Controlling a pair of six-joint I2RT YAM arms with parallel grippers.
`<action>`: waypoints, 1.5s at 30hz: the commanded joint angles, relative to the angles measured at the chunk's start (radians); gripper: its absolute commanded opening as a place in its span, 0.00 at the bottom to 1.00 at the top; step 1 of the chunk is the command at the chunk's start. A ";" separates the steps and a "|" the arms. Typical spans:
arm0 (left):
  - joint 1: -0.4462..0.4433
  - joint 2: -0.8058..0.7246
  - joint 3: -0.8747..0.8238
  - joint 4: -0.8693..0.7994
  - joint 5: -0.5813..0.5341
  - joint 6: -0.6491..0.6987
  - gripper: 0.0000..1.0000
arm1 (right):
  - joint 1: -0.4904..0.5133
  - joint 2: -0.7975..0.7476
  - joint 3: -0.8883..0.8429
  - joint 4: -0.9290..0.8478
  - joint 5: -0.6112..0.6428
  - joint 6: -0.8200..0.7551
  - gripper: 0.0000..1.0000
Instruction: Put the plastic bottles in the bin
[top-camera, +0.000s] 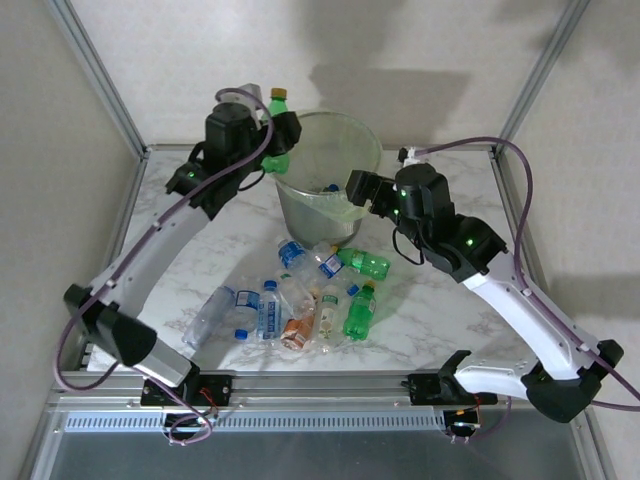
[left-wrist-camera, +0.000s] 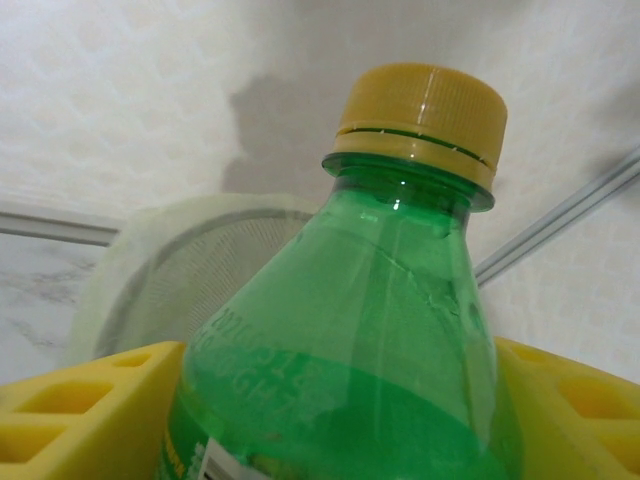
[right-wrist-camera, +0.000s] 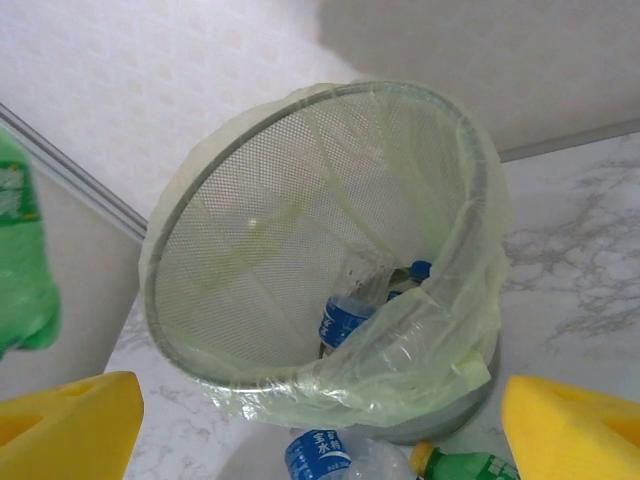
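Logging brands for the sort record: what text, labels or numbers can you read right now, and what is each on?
No text can be read well enough to quote.
Green bottle, left wrist view: pale lettering on the plastic, not legible.
Blue-label bottle inside the bin: white characters, blurred.
Second blue-label bottle, bottom edge of right wrist view: white characters, blurred.
Heap of bottles, top view: labels too small.

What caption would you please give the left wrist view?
Left pincer grips a yellow-capped green bottle with the bin behind.
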 joint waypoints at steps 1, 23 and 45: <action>-0.018 0.069 0.067 0.041 0.061 -0.016 0.64 | 0.004 -0.022 -0.017 -0.016 0.033 0.017 0.93; -0.051 0.337 0.215 -0.054 0.013 0.004 0.65 | -0.005 -0.025 -0.034 -0.013 0.038 0.015 0.93; -0.068 0.319 0.194 -0.051 -0.031 -0.002 0.85 | -0.012 -0.017 0.001 -0.037 0.049 0.004 0.96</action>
